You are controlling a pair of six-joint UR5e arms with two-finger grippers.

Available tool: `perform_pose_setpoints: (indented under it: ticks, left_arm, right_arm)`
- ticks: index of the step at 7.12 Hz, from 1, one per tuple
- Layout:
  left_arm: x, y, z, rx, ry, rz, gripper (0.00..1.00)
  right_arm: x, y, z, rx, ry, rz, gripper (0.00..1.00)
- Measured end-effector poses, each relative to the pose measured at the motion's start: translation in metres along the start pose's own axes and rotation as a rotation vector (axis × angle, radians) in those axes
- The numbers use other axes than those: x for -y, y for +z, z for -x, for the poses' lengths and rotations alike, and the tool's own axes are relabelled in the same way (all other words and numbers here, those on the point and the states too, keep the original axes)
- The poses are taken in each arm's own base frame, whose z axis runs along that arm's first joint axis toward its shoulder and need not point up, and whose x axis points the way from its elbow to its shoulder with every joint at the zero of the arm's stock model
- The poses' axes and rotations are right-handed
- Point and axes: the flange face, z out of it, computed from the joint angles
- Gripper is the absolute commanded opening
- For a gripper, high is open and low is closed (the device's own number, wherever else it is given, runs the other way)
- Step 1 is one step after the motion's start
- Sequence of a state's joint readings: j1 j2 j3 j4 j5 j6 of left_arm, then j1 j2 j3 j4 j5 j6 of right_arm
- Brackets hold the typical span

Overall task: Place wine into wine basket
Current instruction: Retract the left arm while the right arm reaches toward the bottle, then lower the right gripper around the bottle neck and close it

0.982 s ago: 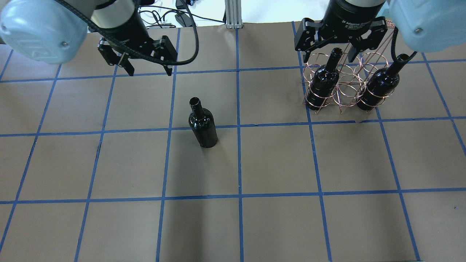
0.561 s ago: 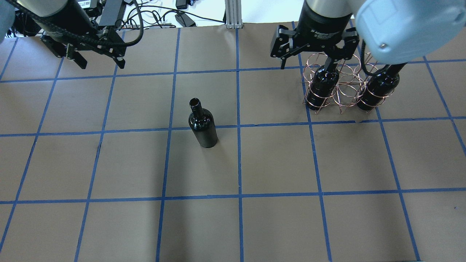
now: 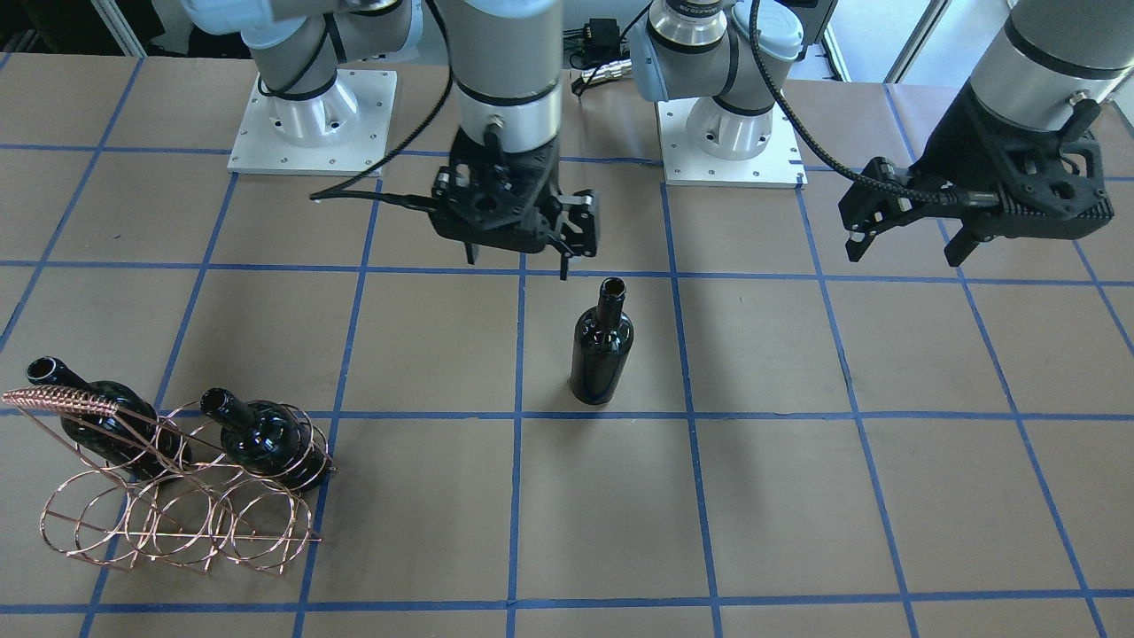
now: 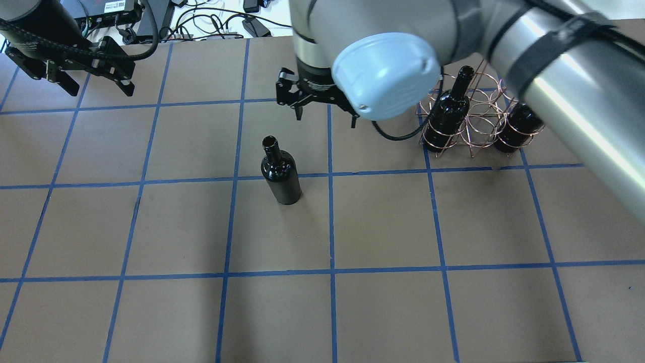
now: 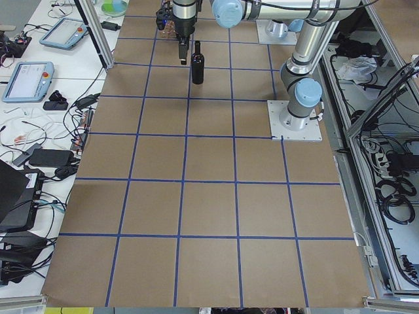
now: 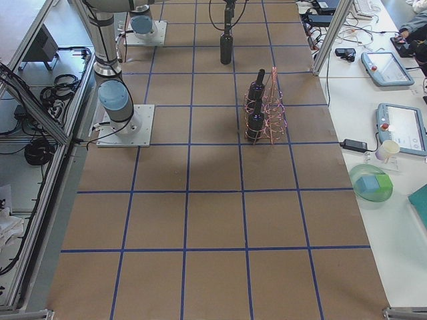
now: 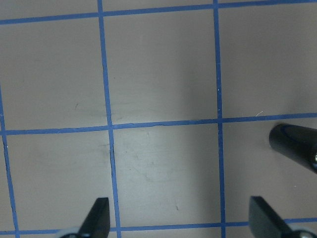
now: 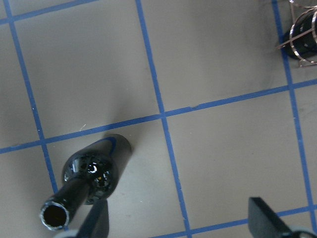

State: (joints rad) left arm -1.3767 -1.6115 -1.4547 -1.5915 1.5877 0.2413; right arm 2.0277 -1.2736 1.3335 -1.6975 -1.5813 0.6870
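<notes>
The right jaws have swung away from the wine basket [image 3: 168, 514] (two bottles already racked, near the tabletop's far right corner). They now hang spread wide beside the upright wine bottle [image 4: 281, 174] mid-tabletop. The left jaws, also wide, wait near the left edge. Descending off-centre, a finger could clip the neck and topple it.
</notes>
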Motion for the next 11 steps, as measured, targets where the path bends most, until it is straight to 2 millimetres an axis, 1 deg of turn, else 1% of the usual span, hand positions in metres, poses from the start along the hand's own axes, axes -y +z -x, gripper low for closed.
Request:
perform_pose_setpoints:
  ticks: [1,2,3,4,5,6,7,8,9,11]
  left_arm:
    - [-0.001,0.003,0.001,-0.003,0.0,0.006,1.0]
    - [-0.002,0.006,0.0,-0.006,0.001,0.012,1.0]
    - [-0.004,0.008,0.0,-0.005,0.002,0.018,1.0]
    - [-0.005,0.01,0.0,-0.004,0.002,0.022,1.0]
    - [-0.006,0.01,-0.001,-0.004,0.003,0.024,1.0]
    - [-0.007,0.01,-0.001,-0.005,0.004,0.025,1.0]
    - [-0.009,0.01,-0.002,-0.005,0.004,0.026,1.0]
    - [-0.012,0.012,-0.003,-0.006,0.003,0.03,1.0]
    - [-0.016,0.015,-0.003,-0.008,0.002,0.035,1.0]
    - [-0.02,0.017,-0.004,-0.009,0.001,0.04,1.0]
  right_arm:
    - [-0.005,0.006,0.021,0.01,0.027,0.01,1.0]
    - [-0.008,0.008,0.031,0.026,0.048,0.021,1.0]
    - [-0.008,0.012,0.036,0.032,0.057,0.026,1.0]
    - [-0.005,0.02,0.041,0.034,0.058,0.03,1.0]
    - [-0.001,0.032,0.047,0.036,0.046,0.029,1.0]
    - [0.003,0.045,0.052,0.037,0.023,0.028,0.96]
    - [0.007,0.057,0.057,0.038,0.006,0.027,0.89]
    - [0.008,0.065,0.059,0.036,-0.004,0.03,0.86]
    - [0.007,0.069,0.06,0.034,-0.012,0.035,0.83]
    - [0.004,0.074,0.059,0.032,-0.024,0.05,0.68]
